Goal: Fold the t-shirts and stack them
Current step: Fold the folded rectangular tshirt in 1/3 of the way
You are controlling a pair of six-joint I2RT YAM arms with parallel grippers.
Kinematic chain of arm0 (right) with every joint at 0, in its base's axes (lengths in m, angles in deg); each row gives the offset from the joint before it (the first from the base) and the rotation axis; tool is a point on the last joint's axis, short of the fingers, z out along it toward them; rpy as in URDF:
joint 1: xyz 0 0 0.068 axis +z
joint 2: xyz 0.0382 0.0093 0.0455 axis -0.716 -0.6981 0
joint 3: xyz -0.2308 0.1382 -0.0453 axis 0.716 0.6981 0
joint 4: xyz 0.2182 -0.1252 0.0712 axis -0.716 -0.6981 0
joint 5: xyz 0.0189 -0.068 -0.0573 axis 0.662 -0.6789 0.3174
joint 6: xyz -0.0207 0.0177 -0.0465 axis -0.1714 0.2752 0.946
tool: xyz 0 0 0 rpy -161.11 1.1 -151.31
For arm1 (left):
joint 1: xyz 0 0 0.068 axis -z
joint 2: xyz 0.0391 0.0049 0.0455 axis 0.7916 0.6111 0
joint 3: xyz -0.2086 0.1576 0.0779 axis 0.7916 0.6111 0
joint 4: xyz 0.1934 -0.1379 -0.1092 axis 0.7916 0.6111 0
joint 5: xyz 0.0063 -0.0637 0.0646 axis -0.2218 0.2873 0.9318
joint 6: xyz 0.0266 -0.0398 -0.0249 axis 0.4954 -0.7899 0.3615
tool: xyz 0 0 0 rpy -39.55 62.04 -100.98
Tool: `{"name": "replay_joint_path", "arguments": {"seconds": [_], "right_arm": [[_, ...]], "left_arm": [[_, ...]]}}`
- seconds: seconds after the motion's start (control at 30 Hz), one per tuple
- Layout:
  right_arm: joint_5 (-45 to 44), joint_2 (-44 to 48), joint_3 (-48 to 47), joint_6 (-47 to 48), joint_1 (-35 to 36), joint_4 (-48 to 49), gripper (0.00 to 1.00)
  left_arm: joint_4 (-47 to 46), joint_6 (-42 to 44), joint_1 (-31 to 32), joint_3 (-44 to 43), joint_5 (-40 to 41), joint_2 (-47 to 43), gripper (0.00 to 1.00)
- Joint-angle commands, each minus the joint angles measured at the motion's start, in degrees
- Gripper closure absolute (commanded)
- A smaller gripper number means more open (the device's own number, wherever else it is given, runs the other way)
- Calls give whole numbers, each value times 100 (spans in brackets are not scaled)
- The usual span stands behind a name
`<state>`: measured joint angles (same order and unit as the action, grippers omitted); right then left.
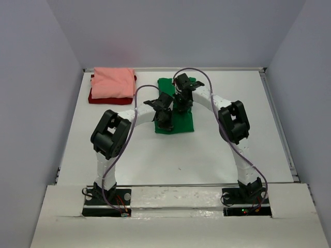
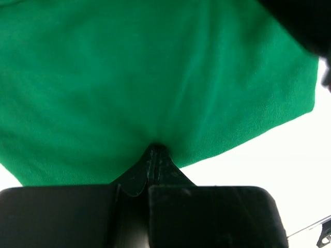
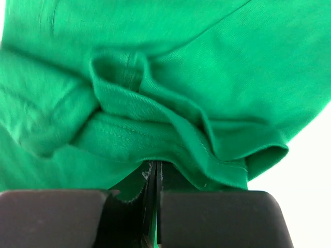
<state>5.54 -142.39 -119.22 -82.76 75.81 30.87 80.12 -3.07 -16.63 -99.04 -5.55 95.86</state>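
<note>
Standing bolted side by side on two black bases at the near edge of the table [image 1: 207, 155], bending at the elbows and leaning inward over the white top. Meeting above the green t-shirt [image 1: 182, 124], which is lying folded into a narrow strip around the middle of the table, a little toward the far side.

Pinching the near-left part of that strip with the left fingers [image 1: 164, 119], the nearer pair. From the left wrist, pressing the left fingers [image 2: 159, 164] fully together with no gap, biting into the cloth close to its near edge and drawing it into a small pucker. Looking out past them over smooth green, with white table to the right.

Gripping further back with the right fingers [image 1: 182, 101], just beyond and to the right of the left pair. From the right wrist, clamping the right fingers [image 3: 168, 181] closed as well, catching a sliver of green between them and bunching a stitched hem into layered folds directly above the tips.

Reaching the far left corner last, well apart from the green one: finding the salmon pink t-shirt [image 1: 114, 82] folded and resting on top of the dark red t-shirt [image 1: 96, 97], and showing the red only along the left, near and right edges.
</note>
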Motion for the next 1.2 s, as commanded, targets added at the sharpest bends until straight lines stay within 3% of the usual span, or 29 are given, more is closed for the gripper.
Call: {"name": "replay_joint_path", "arguments": {"seconds": [0.0,0.43,0.77,1.0,1.03,1.1,1.13,1.17], "right_arm": [[-516,-222,-692,155,32,38,100],[-859,-872,-1580,252,-301,-209,100],[-1044,-1559,-3127,682,-661,-559,100],[-1009,-435,-2250,718,-662,-358,100],[-1000,-338,-2188,726,-662,-419,88],[-983,-119,-1802,700,-662,-411,76],[-965,100,-1627,691,-662,-385,67],[-974,207,-1233,656,-662,-271,64]], "left_arm": [[-140,-93,156,270,-182,8,100],[-307,-163,358,622,-244,-132,100],[-378,-260,525,868,-166,-176,100],[96,-242,543,368,493,-563,100],[210,-225,534,254,616,-633,100],[431,-216,543,-45,968,-764,100],[483,-216,534,-124,1056,-835,93],[632,-198,534,-308,1440,-957,88]]}}
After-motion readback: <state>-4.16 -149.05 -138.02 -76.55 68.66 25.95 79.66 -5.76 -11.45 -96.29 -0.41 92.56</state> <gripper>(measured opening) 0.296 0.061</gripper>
